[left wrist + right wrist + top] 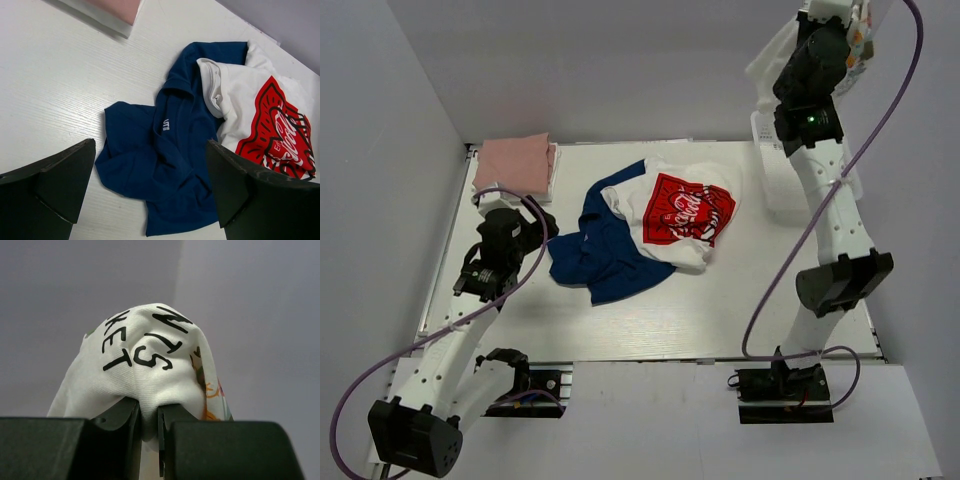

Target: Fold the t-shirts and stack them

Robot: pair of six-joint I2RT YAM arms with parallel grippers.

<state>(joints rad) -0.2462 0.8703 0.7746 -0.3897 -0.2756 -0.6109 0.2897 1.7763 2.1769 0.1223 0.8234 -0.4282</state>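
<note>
Well, my right fingers (pixel 149 426) pinched just a small fold of the lettered shirt (pixel 145 360), so it could slip free; my left fingers (pixel 150 167) stood spread.

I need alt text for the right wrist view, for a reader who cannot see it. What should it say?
The right gripper is shut on a fold of a white t-shirt with black lettering, which bulges up above the two black fingers. Behind it is only a plain grey wall.
</note>
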